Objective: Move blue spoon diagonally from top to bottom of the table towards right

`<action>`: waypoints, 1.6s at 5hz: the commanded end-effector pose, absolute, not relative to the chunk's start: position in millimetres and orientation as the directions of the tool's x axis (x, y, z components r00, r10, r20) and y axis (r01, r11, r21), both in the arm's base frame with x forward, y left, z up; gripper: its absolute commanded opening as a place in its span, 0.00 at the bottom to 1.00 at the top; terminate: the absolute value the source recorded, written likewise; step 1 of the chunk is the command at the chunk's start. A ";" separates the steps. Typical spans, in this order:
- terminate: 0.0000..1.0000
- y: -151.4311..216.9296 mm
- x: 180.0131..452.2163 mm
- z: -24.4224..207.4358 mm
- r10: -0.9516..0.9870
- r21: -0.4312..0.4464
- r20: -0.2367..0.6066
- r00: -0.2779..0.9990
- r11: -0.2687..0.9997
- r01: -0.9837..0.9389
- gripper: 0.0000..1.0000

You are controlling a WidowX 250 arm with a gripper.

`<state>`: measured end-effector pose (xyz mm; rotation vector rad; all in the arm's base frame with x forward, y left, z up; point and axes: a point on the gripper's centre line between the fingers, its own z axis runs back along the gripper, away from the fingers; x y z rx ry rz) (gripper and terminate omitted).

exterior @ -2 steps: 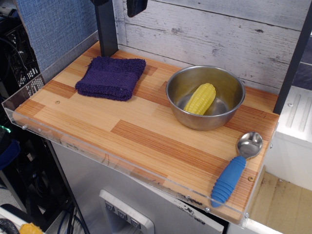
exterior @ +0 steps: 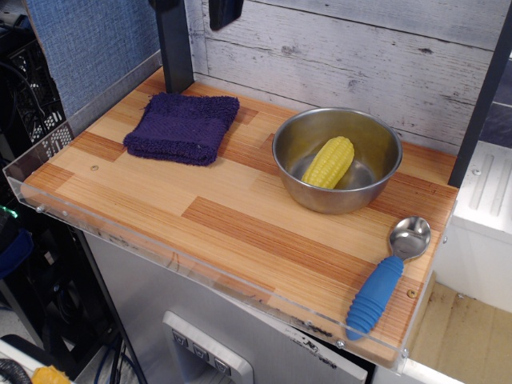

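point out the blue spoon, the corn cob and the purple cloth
blue spoon (exterior: 376, 296): main camera view, middle of the ribbed handle
corn cob (exterior: 329, 162): main camera view, centre of the cob
purple cloth (exterior: 182, 126): main camera view, centre of the knit

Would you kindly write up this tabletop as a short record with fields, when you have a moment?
table: wooden plank top, clear acrylic rim
blue spoon: near front right corner, handle toward the front edge, untouched
steel bowl: right rear, holds a yellow corn cob
purple cloth: folded, left rear
claw: dark part at top edge, state unclear
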<state>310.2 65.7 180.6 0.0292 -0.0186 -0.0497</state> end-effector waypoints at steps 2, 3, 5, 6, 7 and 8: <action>0.00 -67.8 305.1 158.6 -0.141 0.089 0.082 0.987 0.987 0.134 1.00; 0.00 -117.3 302.2 127.8 -0.227 0.110 0.078 0.971 0.970 0.218 1.00; 0.00 -149.6 297.4 70.0 -0.250 0.143 0.031 0.968 0.959 0.243 1.00; 0.00 -148.5 292.3 56.8 -0.249 0.157 -0.006 0.969 0.956 0.247 1.00; 0.00 -138.8 285.8 54.6 -0.225 0.146 -0.022 0.974 0.963 0.226 1.00; 0.00 -135.6 280.4 54.2 -0.213 0.147 -0.028 0.977 0.966 0.215 1.00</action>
